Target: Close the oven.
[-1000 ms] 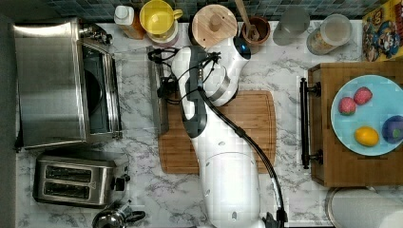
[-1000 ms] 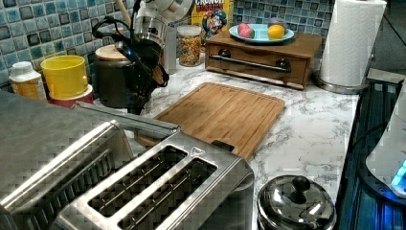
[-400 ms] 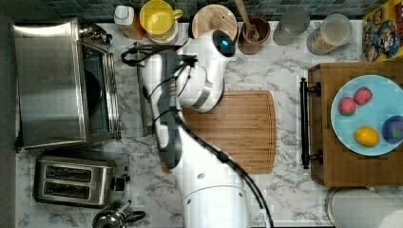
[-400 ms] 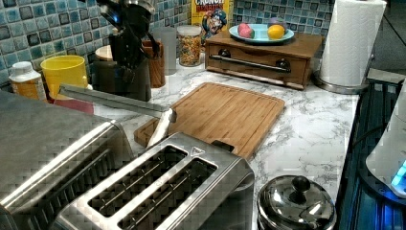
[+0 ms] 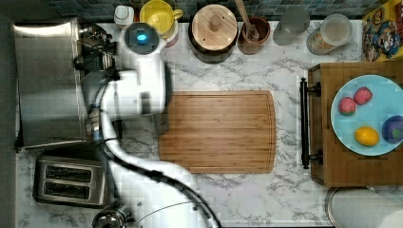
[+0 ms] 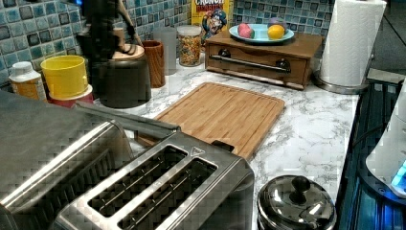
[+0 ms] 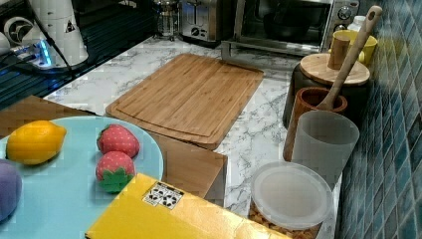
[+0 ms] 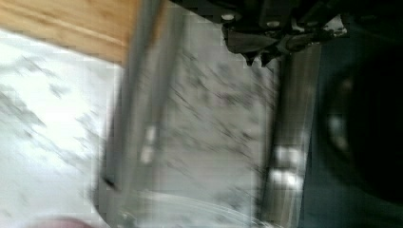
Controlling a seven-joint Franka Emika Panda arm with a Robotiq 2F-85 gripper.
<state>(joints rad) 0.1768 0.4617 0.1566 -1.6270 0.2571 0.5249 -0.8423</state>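
- Gripper (image 8: 280, 45): dark and blurred in the wrist view, over the oven door; cannot tell its state or whether it touches anything.
- Oven (image 5: 45, 80): on the desk (image 5: 285, 199) at the top view's left, beside the toaster (image 5: 69, 180).
- Door (image 8: 209, 128) fully open, glass facing up.
- Bar handle (image 6: 127, 120) long axis runs parallel to the oven front.

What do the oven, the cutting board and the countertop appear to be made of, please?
The oven looks like brushed stainless steel, grey with a dull sheen, with a see-through, apparently glass door. The cutting board seems to be bamboo or wood, with tan grain strips. The countertop looks like polished marble or an imitation, white with grey veins.
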